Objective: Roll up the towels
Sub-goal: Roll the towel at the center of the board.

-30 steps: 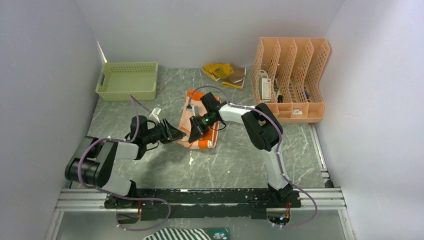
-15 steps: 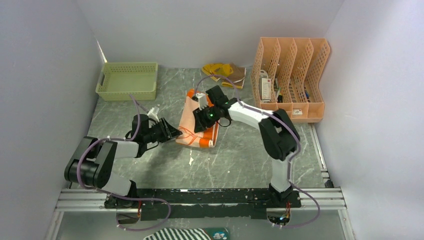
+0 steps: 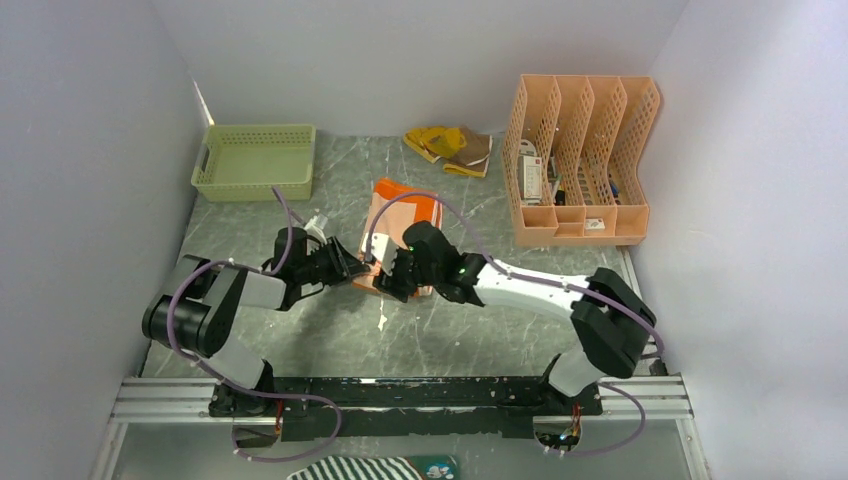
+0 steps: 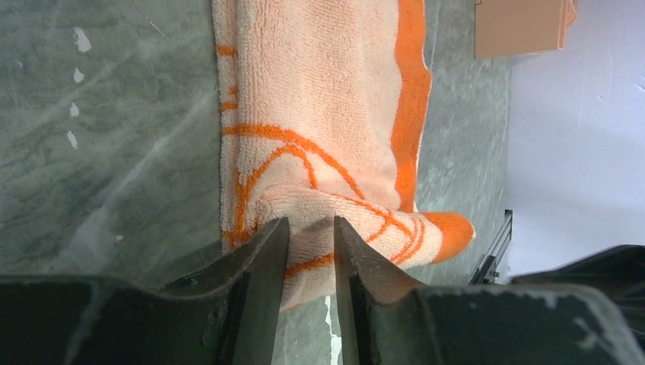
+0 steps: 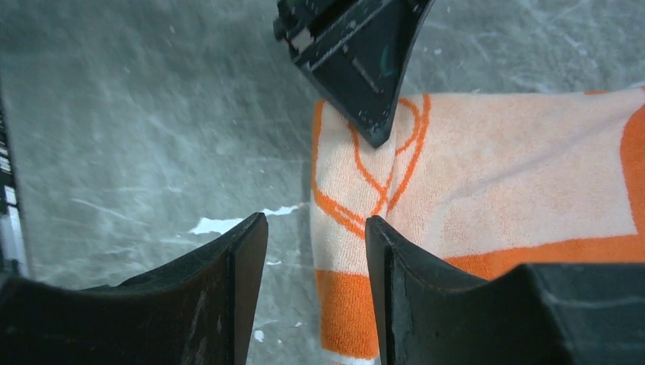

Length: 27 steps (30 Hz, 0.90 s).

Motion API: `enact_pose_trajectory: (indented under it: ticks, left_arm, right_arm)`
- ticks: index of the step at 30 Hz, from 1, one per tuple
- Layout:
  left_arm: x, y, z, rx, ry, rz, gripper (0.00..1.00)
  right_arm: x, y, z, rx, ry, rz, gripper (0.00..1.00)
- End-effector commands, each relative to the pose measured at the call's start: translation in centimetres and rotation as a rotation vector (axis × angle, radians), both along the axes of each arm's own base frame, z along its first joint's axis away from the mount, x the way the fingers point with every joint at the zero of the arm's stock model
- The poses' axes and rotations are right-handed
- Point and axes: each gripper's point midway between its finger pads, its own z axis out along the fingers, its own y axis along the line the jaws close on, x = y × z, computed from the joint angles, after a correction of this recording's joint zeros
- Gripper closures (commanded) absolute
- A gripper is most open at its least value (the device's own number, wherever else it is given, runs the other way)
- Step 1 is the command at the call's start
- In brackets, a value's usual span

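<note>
The orange towel [image 3: 405,212] lies flat mid-table, its long side running away from me. My left gripper [image 3: 356,271] is at its near left corner. In the left wrist view the left gripper [image 4: 310,223] is shut on a raised fold of the orange towel [image 4: 319,99]. My right gripper [image 3: 389,283] hangs open at the near edge. In the right wrist view the right gripper [image 5: 316,219] straddles the edge of the orange towel [image 5: 517,175], one finger over bare table. The yellow towel [image 3: 445,145] lies crumpled at the back.
A green basket [image 3: 255,160] stands at the back left and a peach file organizer [image 3: 580,160] at the back right. A black-and-white striped cloth [image 3: 370,468] lies below the arms' rail. White flecks mark the grey table [image 3: 470,330].
My right gripper opened, let go of the orange towel and swung from over it to its near edge. The left gripper's jaws narrowed onto the towel's corner.
</note>
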Motion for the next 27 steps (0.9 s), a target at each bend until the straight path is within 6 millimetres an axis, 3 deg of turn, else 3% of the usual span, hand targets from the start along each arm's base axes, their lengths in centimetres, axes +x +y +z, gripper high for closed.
enact_pose_trajectory:
  ticks: [1,10,21,27]
  left_arm:
    - [-0.1,0.7,-2.2,0.092,0.046,0.018,0.59]
    - [-0.1,1.3,-3.0,0.141,0.073,0.03,0.6]
    - [0.0,1.3,-3.2,0.169,0.083,0.009,0.59]
    - [-0.1,1.5,-3.6,0.183,0.09,0.001,0.59]
  right_arm:
    - [0.4,0.4,-2.8,-0.106,-0.112,0.054,0.49]
    - [0.3,1.4,-6.6,-0.21,-0.155,0.102,0.51]
    - [1.6,-1.0,-10.9,-0.352,-0.155,0.014,0.52]
    - [3.3,-3.2,-11.5,-0.387,-0.186,-0.076,0.53]
